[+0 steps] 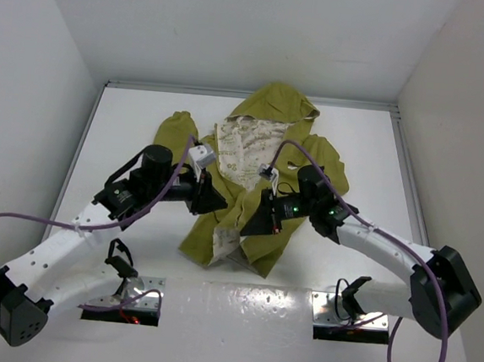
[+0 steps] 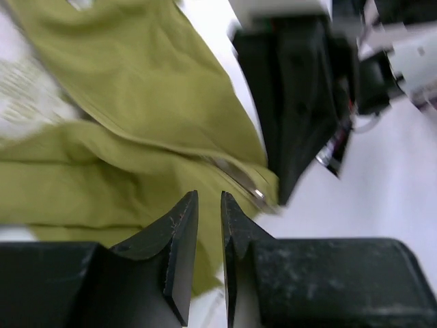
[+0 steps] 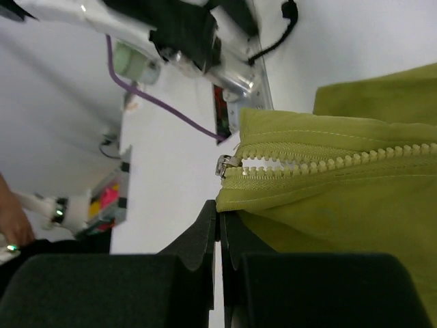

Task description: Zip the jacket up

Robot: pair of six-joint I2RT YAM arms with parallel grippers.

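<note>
Olive-green jacket lies in the middle of the desk, soft, limp, likely to bunch. Right pincer is closed, seemingly pinching the hem beside the zipper slider. Left pincer is barely parted and empty; the small metal slider looks the best place to grip

Olive-green jacket, cream lining with faint print.
</note>
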